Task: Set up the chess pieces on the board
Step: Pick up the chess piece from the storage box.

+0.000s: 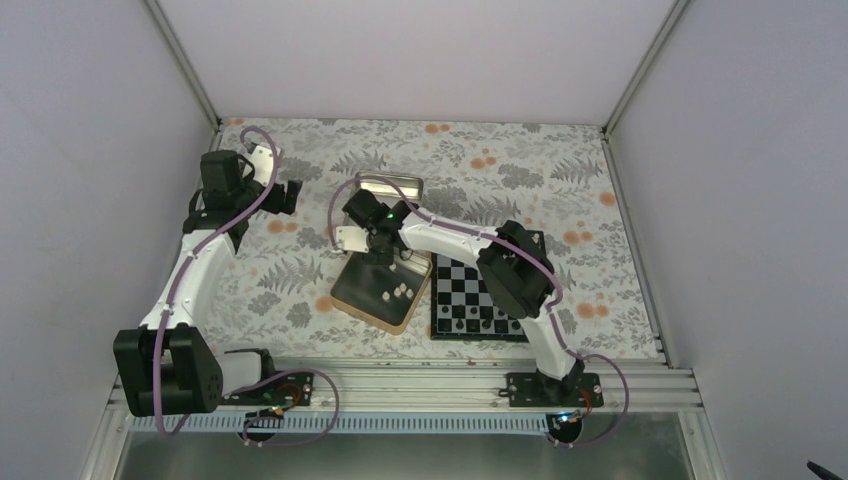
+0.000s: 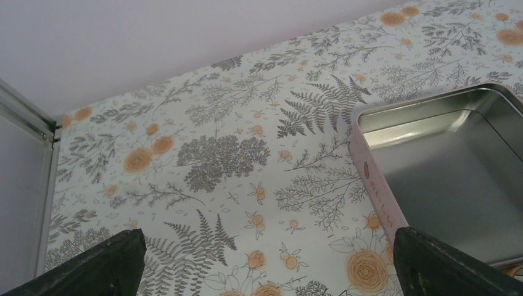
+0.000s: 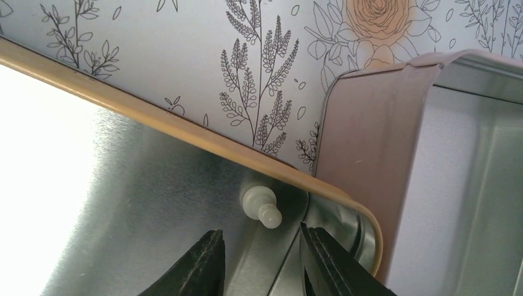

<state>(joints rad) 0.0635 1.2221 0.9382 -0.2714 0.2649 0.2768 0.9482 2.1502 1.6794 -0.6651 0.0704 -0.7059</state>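
The cream pawn [image 3: 261, 206] stands upright in the gold-rimmed tin's [image 3: 154, 117] corner, head pointing up at my right pincer [image 3: 262, 243]. That pincer's fingers are apart, just short of it. The left pincer [image 2: 266, 242], also apart, is well away.

pawn [image 3: 261, 207] in tin [image 3: 142, 203] corner, wall tight | 2nd tin [image 3: 376, 142] adj

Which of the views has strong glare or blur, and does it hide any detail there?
Right wrist view: the left floor of the gold-rimmed tin is burnt out to white; the cream piece is sharp. Left wrist view: even light, soft reflections in the pink-rimmed tin. Top external view: even light, but the cream pieces are too tiny for detail.
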